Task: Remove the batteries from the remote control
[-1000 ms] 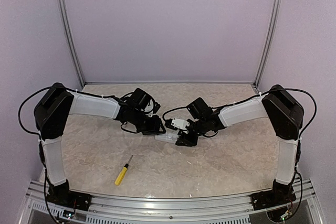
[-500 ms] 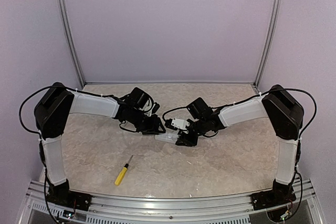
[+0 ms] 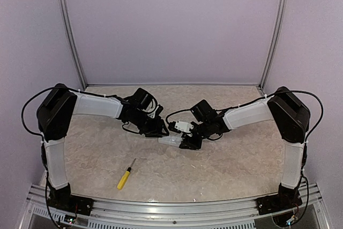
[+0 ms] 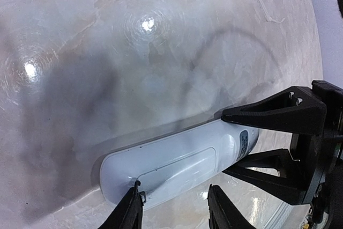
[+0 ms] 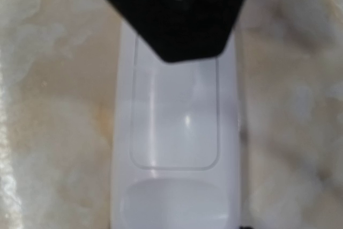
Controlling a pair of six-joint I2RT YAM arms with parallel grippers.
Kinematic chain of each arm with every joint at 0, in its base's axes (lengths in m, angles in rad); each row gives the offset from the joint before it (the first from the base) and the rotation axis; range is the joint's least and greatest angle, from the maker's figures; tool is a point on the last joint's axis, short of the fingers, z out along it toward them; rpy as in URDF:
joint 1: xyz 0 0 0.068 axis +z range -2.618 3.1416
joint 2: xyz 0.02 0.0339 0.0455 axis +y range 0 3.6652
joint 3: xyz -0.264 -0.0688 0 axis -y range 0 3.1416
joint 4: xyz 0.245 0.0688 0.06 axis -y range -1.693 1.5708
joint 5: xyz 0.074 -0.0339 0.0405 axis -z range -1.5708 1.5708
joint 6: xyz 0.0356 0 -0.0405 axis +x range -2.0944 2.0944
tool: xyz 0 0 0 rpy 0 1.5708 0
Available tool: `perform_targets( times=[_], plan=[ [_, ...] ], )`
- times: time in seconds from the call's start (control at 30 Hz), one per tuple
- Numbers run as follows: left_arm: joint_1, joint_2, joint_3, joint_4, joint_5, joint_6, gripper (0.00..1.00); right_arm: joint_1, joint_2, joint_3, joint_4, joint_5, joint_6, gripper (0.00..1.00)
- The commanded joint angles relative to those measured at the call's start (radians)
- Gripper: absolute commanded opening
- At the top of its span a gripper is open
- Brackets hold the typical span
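- A yellow-handled screwdriver (image 3: pixel 125 176) lies on the table (image 3: pixel 225 175) close to the arm bases, well apart from the work and untouched.
- At mid-table the remote control (image 4: pixel 177 159) lies flat with its back face up, held between the two arms.
- The left gripper (image 4: pixel 174 187) has its fingers spread. One tip rests on the near corner of the battery cover (image 5: pixel 174 105), the other sits just off the remote's edge, and nothing is pinched between them.
- The right gripper (image 4: pixel 225 143) clamps the remote's far end across its width, one finger on each long edge, steadying it.
- The step in hand looks like opening the compartment. The cover is in place and no batteries can be seen.
- The next move likely calls for the left fingertip to push or pry the cover along the remote's length while the right grip resists. A slipping tip could skate off the smooth plastic.
- The remote is a slim, glossy white bar with rounded ends. It has a faint rounded-rectangle seam for the cover and a dark mark (image 4: pixel 244 142) by the clamped end.
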Motion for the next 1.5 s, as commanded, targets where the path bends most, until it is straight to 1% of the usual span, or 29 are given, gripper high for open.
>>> perform_targets(
  times=[0.0,0.2,0.33,0.43,0.63,0.9,1.47],
  plan=[
    [-0.011,0.088,-0.018,-0.055,0.018,-0.012,0.41,0.023,0.009,-0.018,0.062,0.026,-0.04,0.18],
    [-0.011,0.069,-0.027,-0.04,0.078,-0.04,0.41,0.023,0.003,-0.035,0.069,0.027,-0.071,0.17],
    [-0.013,0.086,-0.037,-0.029,0.116,-0.048,0.41,0.023,0.004,-0.041,0.077,0.029,-0.078,0.17],
    [-0.009,0.097,-0.075,0.05,0.173,-0.083,0.41,0.023,0.003,-0.047,0.087,0.027,-0.078,0.17],
    [-0.001,0.107,-0.088,0.07,0.192,-0.093,0.41,0.023,0.002,-0.048,0.082,0.034,-0.084,0.17],
    [0.01,0.079,-0.124,0.109,0.21,-0.121,0.41,0.022,0.006,-0.045,0.077,0.045,-0.089,0.17],
    [0.009,-0.003,-0.157,0.095,0.182,-0.135,0.41,0.021,0.019,-0.039,0.065,0.063,-0.095,0.16]
  ],
)
